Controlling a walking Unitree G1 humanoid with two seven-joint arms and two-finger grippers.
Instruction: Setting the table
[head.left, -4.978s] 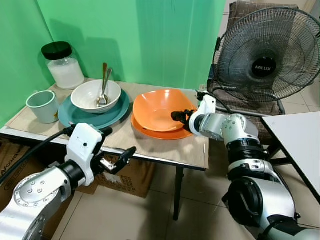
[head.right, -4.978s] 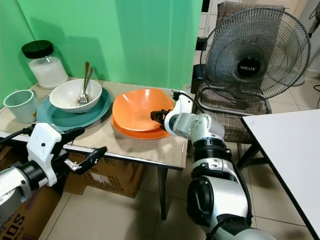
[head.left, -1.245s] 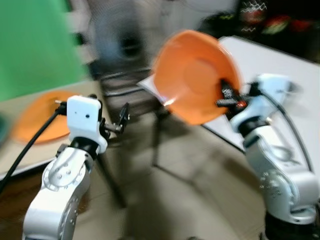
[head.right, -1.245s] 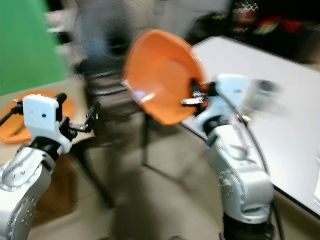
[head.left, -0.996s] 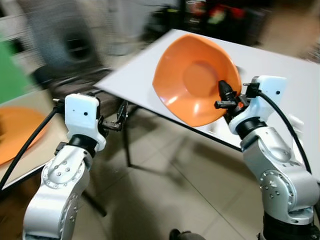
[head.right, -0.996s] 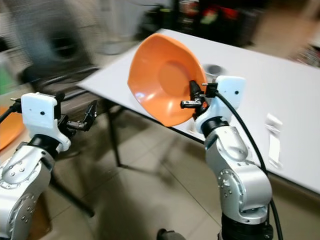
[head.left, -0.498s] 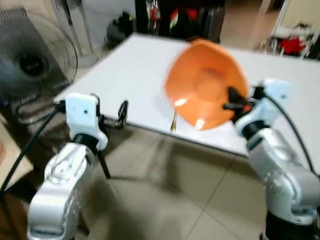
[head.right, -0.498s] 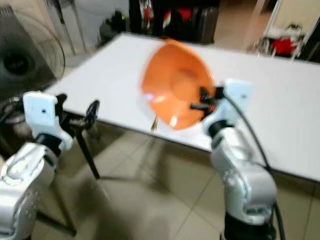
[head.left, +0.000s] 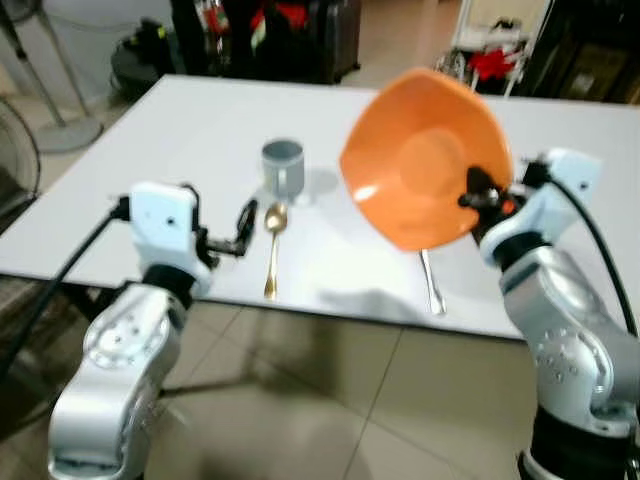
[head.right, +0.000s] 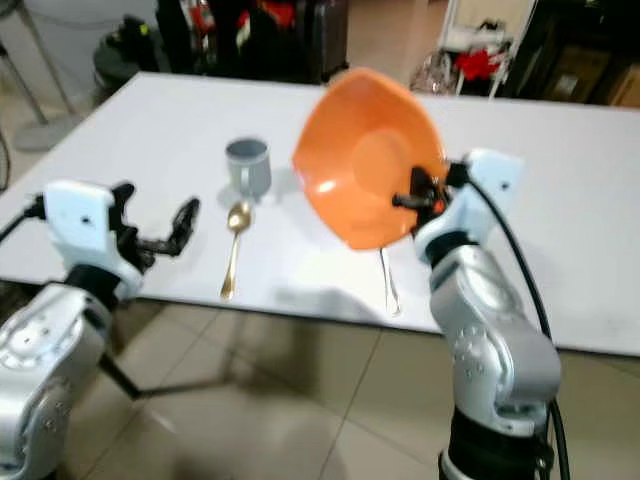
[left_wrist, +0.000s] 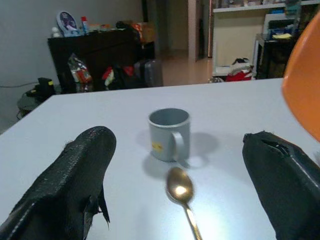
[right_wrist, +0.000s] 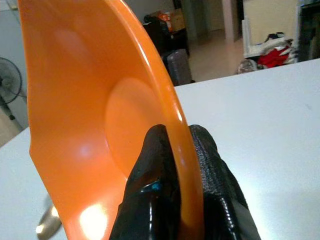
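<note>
Orange bowl (head.left: 425, 172) is clamped by its rim between the two black fingers (right_wrist: 150, 200) of the right gripper (head.left: 470, 192), one finger inside the bowl and one behind it. The bowl is held up on edge, its hollow facing the camera, in the upper right of centre in the left eye view, in the air above the white table (head.left: 150, 130) and not touching it. In the right wrist view the rim runs straight through the closed fingers and the bowl takes up the left half of the frame.

The left gripper (head.left: 243, 222) sits at the left of centre in the head views, just in front of the table's near edge, with its fingers (left_wrist: 75, 175) spread apart and nothing between them.

Through that gap, in the left wrist view, a grey mug (left_wrist: 169, 134) stands upright on the table with its handle turned toward the camera, and a gold spoon (left_wrist: 182, 195) lies just in front of it, bowl end toward the mug. In the left eye view the mug is at upper centre and the spoon lies lengthwise below it. A silver utensil (head.left: 431, 283) lies on the table below the orange bowl, right of the spoon and apart from it; its upper end is hidden by the bowl.

Dark furniture and red items stand blurred behind the table's far edge.
</note>
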